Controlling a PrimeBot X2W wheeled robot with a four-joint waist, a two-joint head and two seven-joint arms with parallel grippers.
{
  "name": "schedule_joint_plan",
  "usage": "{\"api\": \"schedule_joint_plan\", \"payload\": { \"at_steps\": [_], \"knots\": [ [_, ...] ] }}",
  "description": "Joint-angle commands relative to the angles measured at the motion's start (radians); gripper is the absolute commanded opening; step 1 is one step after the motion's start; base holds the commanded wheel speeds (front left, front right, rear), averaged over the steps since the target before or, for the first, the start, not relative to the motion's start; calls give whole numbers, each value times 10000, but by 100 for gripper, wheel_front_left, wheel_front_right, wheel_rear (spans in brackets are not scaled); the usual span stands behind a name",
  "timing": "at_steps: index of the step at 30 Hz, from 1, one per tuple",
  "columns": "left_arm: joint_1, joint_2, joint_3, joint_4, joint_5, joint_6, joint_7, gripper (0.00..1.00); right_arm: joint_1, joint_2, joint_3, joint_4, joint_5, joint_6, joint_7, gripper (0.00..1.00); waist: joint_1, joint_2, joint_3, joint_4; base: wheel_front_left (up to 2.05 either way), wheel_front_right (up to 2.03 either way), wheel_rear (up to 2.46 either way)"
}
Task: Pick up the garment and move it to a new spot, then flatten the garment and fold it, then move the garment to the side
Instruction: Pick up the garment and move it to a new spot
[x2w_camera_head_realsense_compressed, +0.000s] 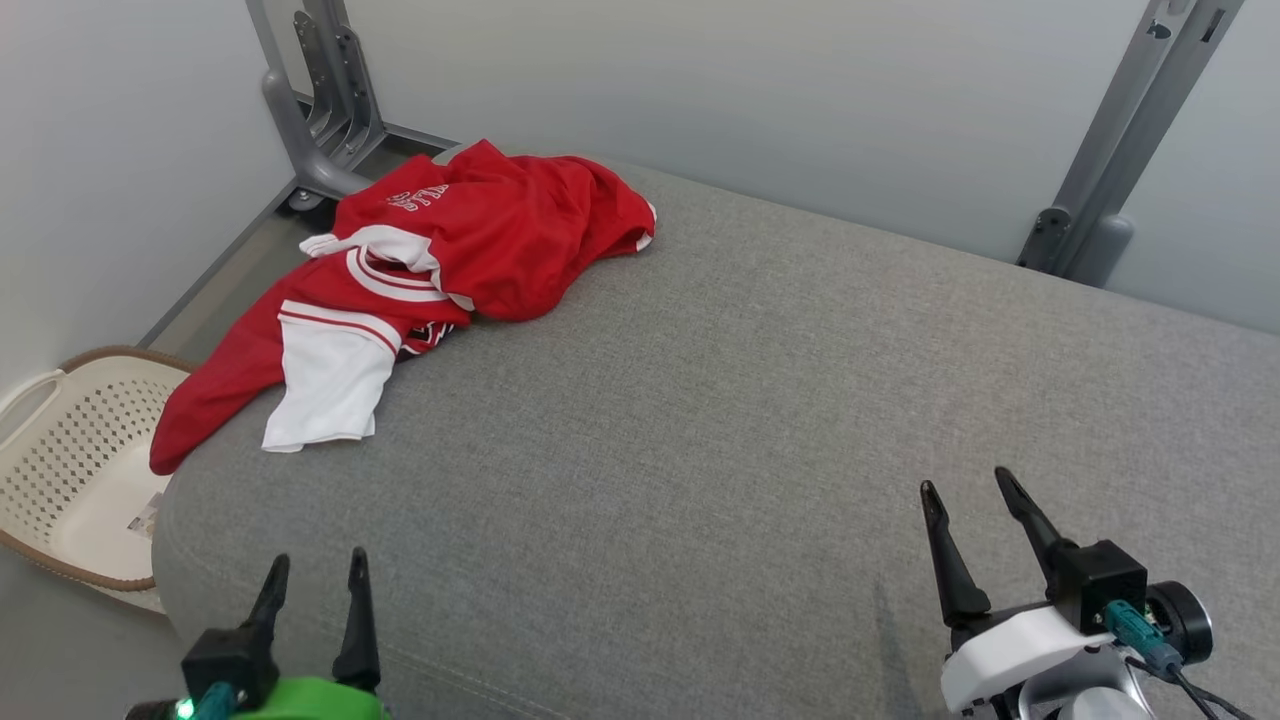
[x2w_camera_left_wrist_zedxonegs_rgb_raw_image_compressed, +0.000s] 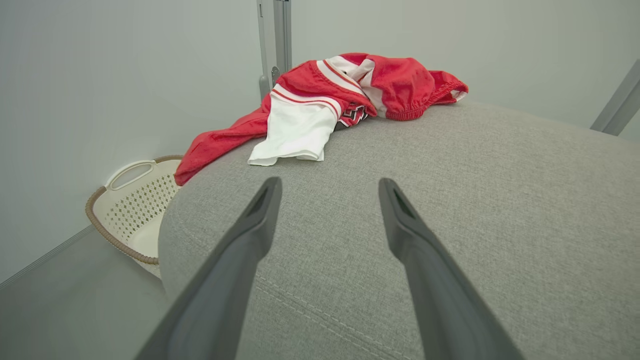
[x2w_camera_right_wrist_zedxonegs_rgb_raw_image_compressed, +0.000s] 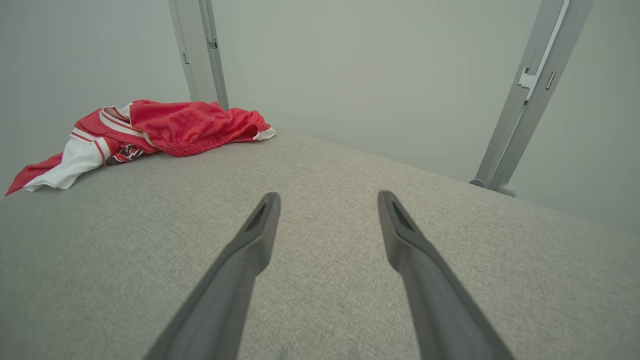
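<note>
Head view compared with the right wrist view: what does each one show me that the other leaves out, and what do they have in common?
Head view's extras: a cream laundry basket down beside the grey cushion at the left, and the left gripper, open, at the bottom edge. Right wrist view's extras: a low, close look along the fingers of the open right gripper, plus a white clip high on the right-hand post. Shared: the crumpled red and white garment at the cushion's far left corner, one end hanging off the edge, touched by neither gripper.
</note>
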Motion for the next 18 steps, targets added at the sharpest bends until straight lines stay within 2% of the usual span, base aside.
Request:
{"api": "schedule_joint_plan", "payload": {
  "at_steps": [1,7,12,16,18],
  "knots": [
    [-583,24,-184,129,-129,-46,83,100,-233,-51,-77,-56,-176,-3,-32,100,0,0,534,-261,0,0,0],
    [-3455,255,-1389,800,-747,-85,1406,100,-997,-63,-208,-281,-1049,-3,-32,100,0,0,2271,-540,0,0,0],
    [-6424,951,-2744,1797,-1698,-79,2859,100,-2000,-433,262,-468,-1526,-3,-32,100,0,0,4093,-921,0,0,0],
    [-8233,1730,-3990,2630,-2696,-79,3944,100,-2440,-644,558,-558,-1617,-3,-32,100,0,0,5066,-1223,0,0,0],
    [-8943,2103,-4338,3035,-3089,-68,4164,100,-2586,-666,654,-616,-1612,-3,-32,100,0,0,5412,-1385,0,0,0]
  ]
}}
